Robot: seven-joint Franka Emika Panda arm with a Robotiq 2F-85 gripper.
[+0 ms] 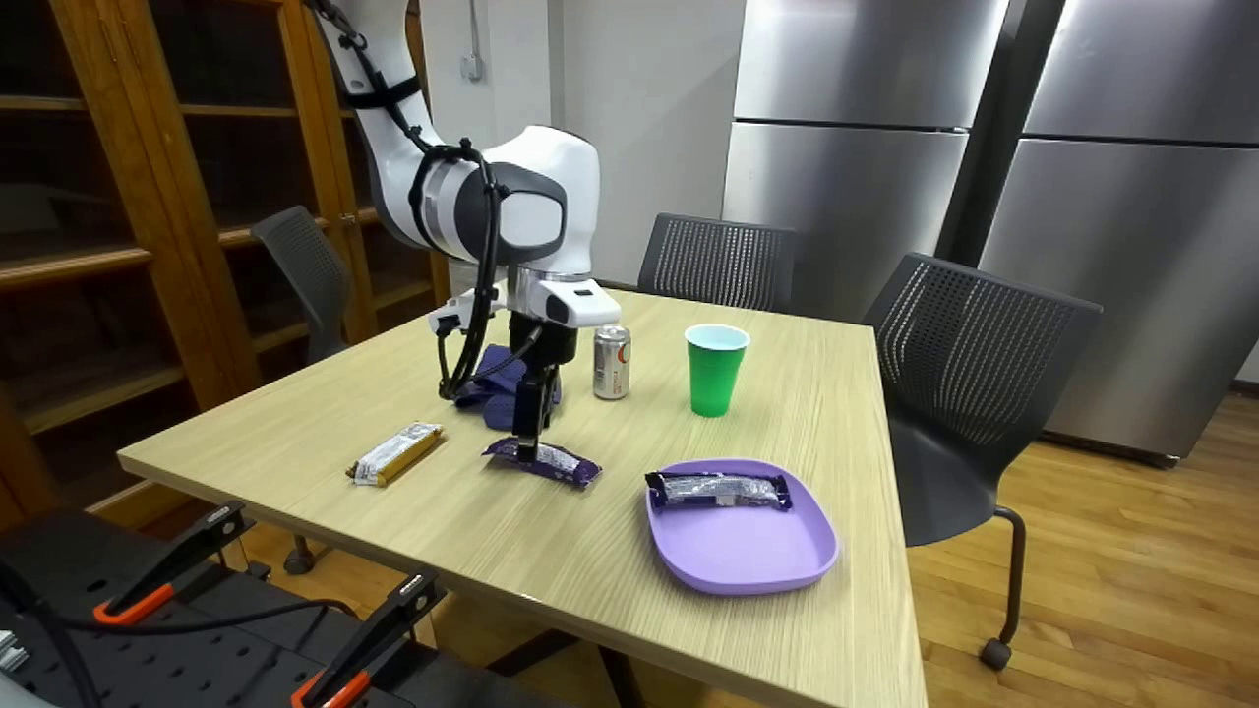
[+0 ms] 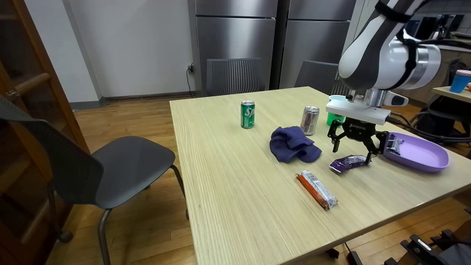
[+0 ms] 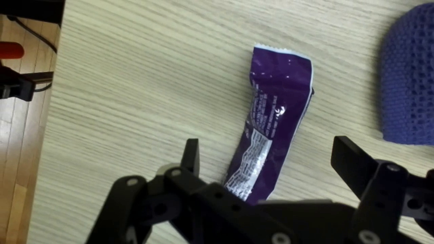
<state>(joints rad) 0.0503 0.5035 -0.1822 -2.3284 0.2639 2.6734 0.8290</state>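
My gripper point(image 3: 267, 149) stands open above the table, its two black fingers point(image 3: 352, 162) wide apart. A dark purple wrapped bar point(image 3: 284, 81) with a silvery label lies on the wood between and ahead of them, with bare tabletop showing on either side. Its near end is hidden behind the gripper body in the wrist view. In both exterior views the gripper point(image 2: 351, 155) points down over this purple bar point(image 2: 344, 163), the fingertips low and close to it; whether they touch it I cannot tell. Nothing is held.
A crumpled blue cloth point(image 2: 294, 145) lies close by. Around it are a yellow-orange wrapped bar point(image 1: 397, 454), a silver can point(image 1: 611, 362), a green cup point(image 1: 714, 379) and a green can point(image 2: 247, 114). A purple plate point(image 1: 748, 560) carries another dark wrapped bar point(image 1: 718, 490). Chairs surround the table.
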